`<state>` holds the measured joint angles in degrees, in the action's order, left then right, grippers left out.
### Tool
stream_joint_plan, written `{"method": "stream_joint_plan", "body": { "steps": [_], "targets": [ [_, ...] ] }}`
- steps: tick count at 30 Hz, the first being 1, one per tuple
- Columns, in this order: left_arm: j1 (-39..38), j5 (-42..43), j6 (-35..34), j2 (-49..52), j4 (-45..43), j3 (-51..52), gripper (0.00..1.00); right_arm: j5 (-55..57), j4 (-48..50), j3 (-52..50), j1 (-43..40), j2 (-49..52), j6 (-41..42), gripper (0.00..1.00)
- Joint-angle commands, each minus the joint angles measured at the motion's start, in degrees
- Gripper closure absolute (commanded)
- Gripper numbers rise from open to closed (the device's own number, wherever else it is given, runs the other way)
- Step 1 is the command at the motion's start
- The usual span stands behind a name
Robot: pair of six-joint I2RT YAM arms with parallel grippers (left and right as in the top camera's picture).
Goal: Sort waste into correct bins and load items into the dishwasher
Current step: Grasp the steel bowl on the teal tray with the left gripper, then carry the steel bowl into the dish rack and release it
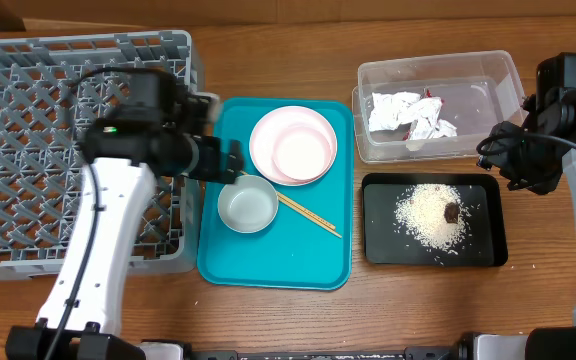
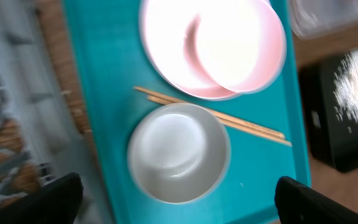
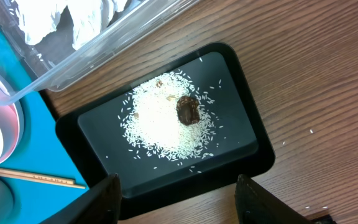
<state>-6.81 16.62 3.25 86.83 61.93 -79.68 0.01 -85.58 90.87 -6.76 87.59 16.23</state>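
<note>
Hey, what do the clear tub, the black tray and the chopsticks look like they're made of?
The clear tub: probably thin plastic, transparent and glossy; the crumpled paper shows through its walls. The black tray: likely plastic, smooth with a slight sheen and rounded moulded corners. The chopsticks: wood or bamboo, judging by their pale tan, matte look.

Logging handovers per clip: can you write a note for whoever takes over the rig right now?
Left gripper open, above the grey bowl on the teal tray. Right gripper open, above the black tray.
Done: paper scraps in the clear tub; rice and brown lump on the black tray.
To do: plate, pink bowl, grey bowl and chopsticks sit on the teal tray; no dish visible in the rack.
</note>
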Motion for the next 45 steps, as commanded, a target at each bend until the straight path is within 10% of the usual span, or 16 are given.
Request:
{"method": "stream_joint_plan", "body": {
  "steps": [1, 25, 34, 45],
  "targets": [
    [-5.4, 0.8, 2.0, 2.2, 0.4, -0.7, 0.0, 0.3, 0.2, 1.4, -0.1, -0.7, -0.2, 0.39],
    [-18.5, -8.1, -1.6, 26.4, 2.5, 2.4, 0.37, 0.3, 0.0, 1.4, -0.1, -0.7, -0.2, 0.39],
    [-18.9, -8.3, -2.2, 26.4, 1.5, 2.3, 0.94, 0.3, 0.0, 1.4, -0.1, -0.7, -0.2, 0.39],
    [-18.6, -8.2, -4.1, 22.1, 6.1, -5.1, 0.96, 0.3, -0.5, 1.4, -0.1, -0.7, -0.2, 0.39]
  ]
}}
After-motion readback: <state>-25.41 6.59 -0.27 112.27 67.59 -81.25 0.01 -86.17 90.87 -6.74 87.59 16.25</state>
